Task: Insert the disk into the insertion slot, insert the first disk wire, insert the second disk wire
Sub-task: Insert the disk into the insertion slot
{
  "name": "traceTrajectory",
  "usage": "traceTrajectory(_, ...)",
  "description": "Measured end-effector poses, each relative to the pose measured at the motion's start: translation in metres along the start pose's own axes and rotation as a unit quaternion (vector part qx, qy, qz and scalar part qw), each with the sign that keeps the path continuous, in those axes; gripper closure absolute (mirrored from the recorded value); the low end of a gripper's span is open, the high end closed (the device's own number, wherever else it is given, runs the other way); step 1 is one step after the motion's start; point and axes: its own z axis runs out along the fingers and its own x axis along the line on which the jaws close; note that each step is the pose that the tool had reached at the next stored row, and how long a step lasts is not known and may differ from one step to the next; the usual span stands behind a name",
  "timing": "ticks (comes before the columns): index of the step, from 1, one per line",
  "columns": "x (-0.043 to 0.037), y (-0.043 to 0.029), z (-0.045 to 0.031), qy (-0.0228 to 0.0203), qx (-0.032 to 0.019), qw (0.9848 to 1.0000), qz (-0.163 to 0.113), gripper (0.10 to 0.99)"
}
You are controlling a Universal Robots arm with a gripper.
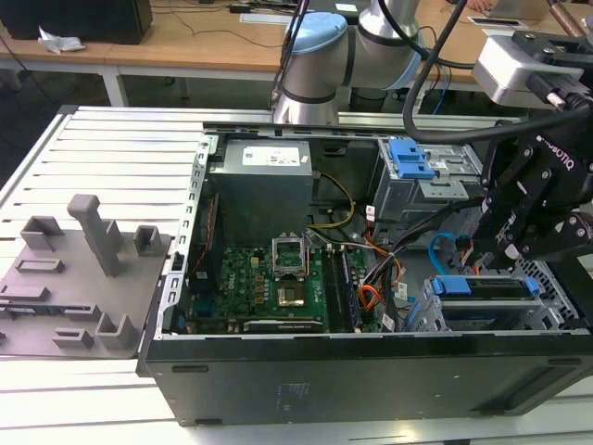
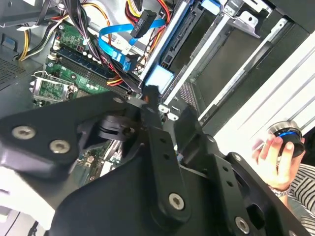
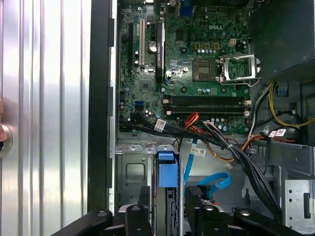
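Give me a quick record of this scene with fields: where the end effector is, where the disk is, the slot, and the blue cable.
end effector: above the disk, at the exterior view's right
disk: blue-railed, in the insertion slot; depth unclear
insertion slot: low grey cage inside the open computer case
blue cable: curled loose beside the slot

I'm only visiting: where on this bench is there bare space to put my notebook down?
The slatted table is bare beyond the grey fixture, at the exterior view's left of the computer case. Inside the case it is crowded: cables everywhere, the gripper close above the disk.
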Motion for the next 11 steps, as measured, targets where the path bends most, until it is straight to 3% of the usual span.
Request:
traceTrajectory(1,0.0000,0.0000,0.0000,0.0000,0.0000,1.0000,0.000,0.792)
traceTrajectory(4,0.0000,0.0000,0.0001,0.0000,0.0000,1.0000,0.000,0.851)
traceTrajectory(5,0.0000,0.0000,0.0001,0.0000,0.0000,1.0000,0.000,0.980)
traceTrajectory(11,0.0000,0.0000,0.0003,0.0000,0.0000,1.0000,0.000,0.980)
